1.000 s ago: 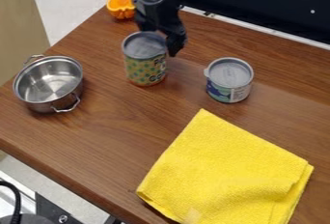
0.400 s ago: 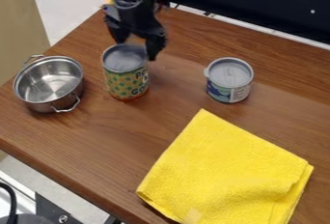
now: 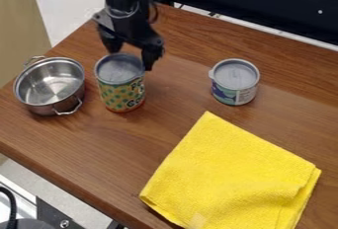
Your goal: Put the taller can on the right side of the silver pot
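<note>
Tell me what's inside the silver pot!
The silver pot looks empty, with its shiny bottom showing. Its near rim hides some of the inside wall closest to us.

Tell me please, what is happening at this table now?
A black robot gripper pushes the taller can near its top, just to the right of the silver pot. I cannot tell if the can touches the table. The shorter can stands farther right, behind a yellow cloth.

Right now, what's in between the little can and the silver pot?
The taller can, with the gripper at its top, in the camera view.
</note>
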Controlling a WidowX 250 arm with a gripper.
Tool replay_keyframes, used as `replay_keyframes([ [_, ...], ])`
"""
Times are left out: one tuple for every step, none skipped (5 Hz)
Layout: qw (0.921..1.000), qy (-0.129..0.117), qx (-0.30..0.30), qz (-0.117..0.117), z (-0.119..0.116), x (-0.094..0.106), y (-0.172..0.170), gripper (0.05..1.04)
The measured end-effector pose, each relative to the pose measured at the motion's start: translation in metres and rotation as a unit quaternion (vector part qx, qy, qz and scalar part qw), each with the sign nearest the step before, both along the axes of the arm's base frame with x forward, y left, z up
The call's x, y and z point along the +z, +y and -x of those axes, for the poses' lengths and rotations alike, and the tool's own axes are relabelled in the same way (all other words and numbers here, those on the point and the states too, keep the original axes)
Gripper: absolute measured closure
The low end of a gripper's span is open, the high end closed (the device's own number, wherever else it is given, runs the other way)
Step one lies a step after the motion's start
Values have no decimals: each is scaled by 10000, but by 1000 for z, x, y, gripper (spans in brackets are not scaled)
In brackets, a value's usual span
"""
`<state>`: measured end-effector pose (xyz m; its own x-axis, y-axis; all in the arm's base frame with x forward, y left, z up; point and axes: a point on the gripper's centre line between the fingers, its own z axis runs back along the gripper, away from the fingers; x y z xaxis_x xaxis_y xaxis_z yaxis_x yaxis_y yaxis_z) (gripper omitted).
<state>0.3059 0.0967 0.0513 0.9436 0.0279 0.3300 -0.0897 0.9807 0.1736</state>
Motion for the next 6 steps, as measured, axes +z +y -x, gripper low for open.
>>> replay_keyframes([
  [10000, 27, -78, -7, 12, -2, -4, 85],
  [9995, 11, -301, 19, 26, 2, -10, 85],
  [9991, 63, -415, 70, 37, 3, -15, 85],
  [9986, 48, -529, 79, 43, 5, -20, 85],
  [9985, -16, -544, 67, 39, 8, -21, 85],
  [9983, -331, -472, 116, 15, 24, -22, 85],
])
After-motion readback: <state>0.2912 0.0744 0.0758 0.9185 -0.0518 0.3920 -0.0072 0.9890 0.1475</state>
